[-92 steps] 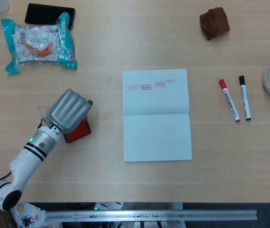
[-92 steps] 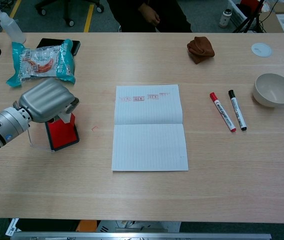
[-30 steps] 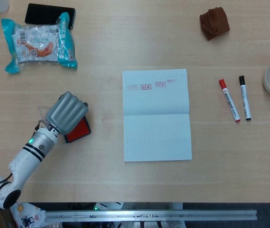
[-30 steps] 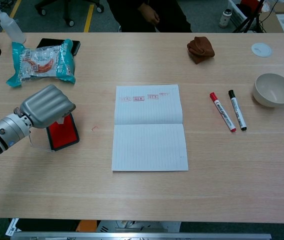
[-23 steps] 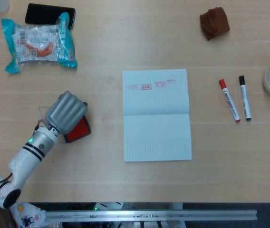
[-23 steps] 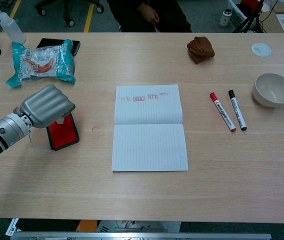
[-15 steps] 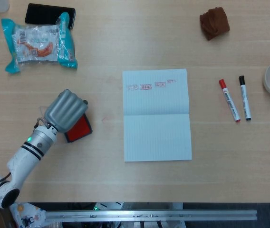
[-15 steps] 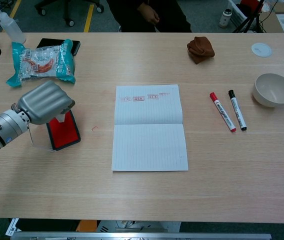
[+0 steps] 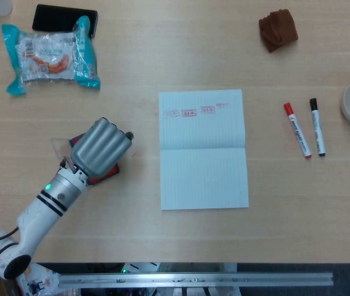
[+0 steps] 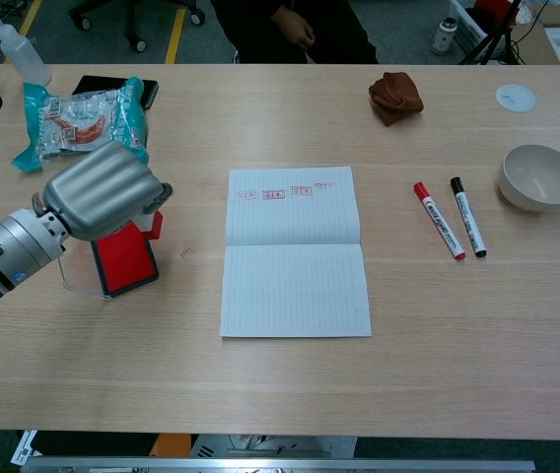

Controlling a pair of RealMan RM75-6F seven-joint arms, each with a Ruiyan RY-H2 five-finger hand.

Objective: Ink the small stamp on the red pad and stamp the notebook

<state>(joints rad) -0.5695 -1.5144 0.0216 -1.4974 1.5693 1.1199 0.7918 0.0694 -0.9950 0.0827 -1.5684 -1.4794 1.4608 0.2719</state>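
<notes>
Stamp [image 10: 151, 224] in red shows below the curled fingers of the left hand [image 10: 103, 190], which grips it just above the red pad [image 10: 124, 260]. The hand hangs over the pad's right part, and from the head view the pad is mostly hidden under the knuckles. Whether the stamp's face is touching the pad or has cleared it cannot be told for sure; in the chest view it looks raised. The right hand is in neither view.

The notebook [image 10: 296, 251] lies open in the middle of the table [image 10: 290, 374], well to the right of the pad, with a row of small red marks [image 10: 273, 193] already printed along its top edge.

The likely trouble lies in the carry across. The grip is hidden by the fingers, so the stamp could be tilted in it, and a tilted face would print only one edge or smear. The last mark in the row already looks faint and partial, which suggests thin ink or uneven pressure could spoil the next one too. A new print set too close to that row would overlap it. The pad sits loose on the table beside a clear plastic lid [image 10: 68, 278], so a sideways drag by the hand could shift it.
</notes>
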